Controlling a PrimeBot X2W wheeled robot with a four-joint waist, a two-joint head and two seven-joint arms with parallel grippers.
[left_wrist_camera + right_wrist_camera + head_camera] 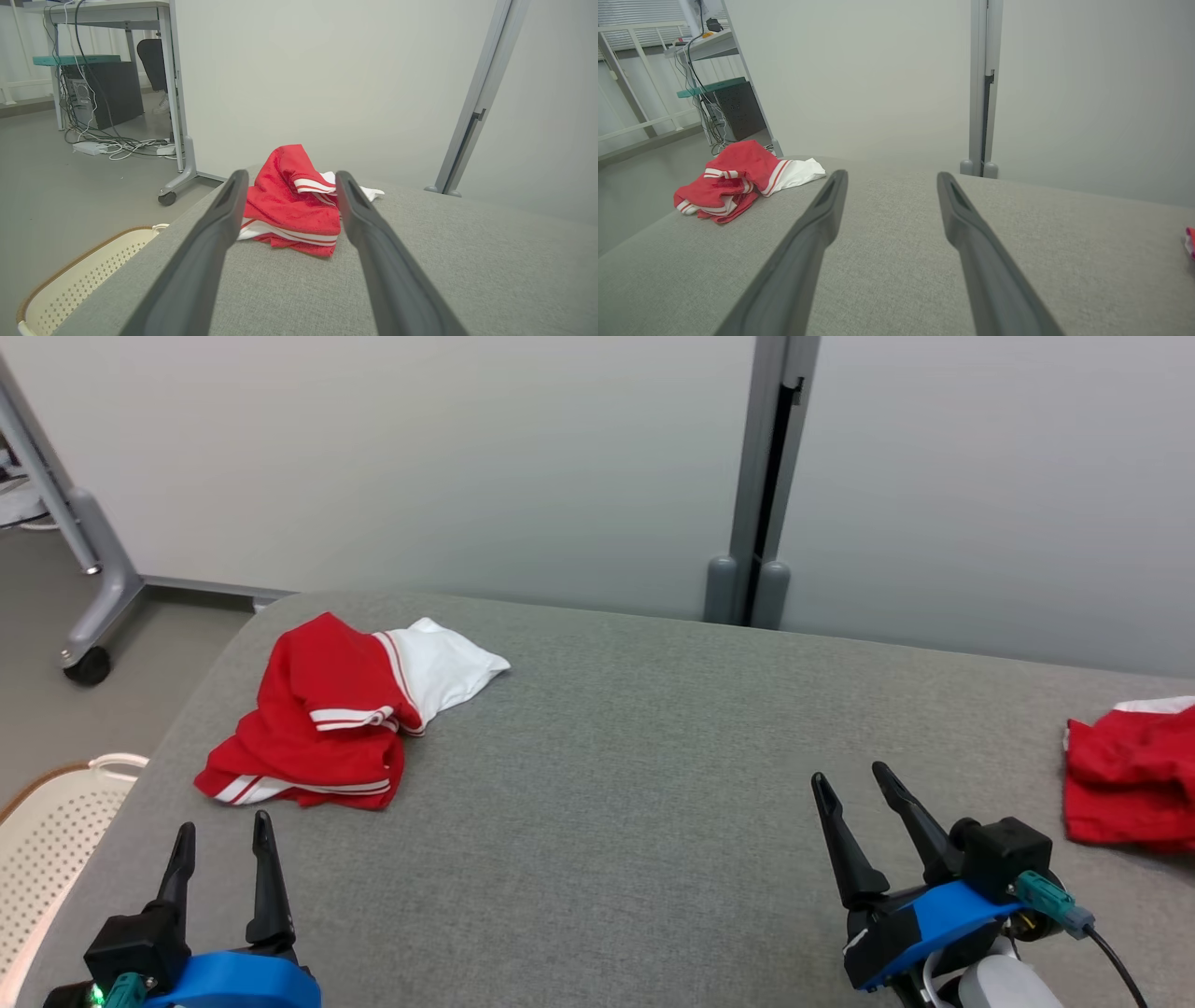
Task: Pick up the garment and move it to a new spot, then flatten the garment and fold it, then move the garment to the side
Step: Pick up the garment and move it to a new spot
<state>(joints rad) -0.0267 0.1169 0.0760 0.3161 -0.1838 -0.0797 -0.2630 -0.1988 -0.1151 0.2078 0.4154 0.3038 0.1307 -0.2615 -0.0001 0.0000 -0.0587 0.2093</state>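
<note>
Garment first: red with white stripes and a white panel, it lies in a crumpled heap near the far left corner of the grey surface, its layers doubled over themselves and nothing holding it. That bunching, I judge, is why it has to be lifted toward the middle, where there is room to spread it.

The left fingers stand spread wide and empty near the front left edge, pointed at the heap. In the left wrist view the cloth sits framed between them, some way ahead and untouched. The right fingers are likewise wide apart with nothing in them, low at the front right and well apart from the heap. The task looks to be at its very start, with the left arm better placed to reach.

A second red cloth lies at the right edge, cut off by the frame, and is best kept out of the folding area. A perforated cream basket sits below the left edge, close by the heap — a dragged hem could slip off that side. Behind the surface runs a pale partition with a grey post. The path from the left fingers to the garment is bare fabric.
</note>
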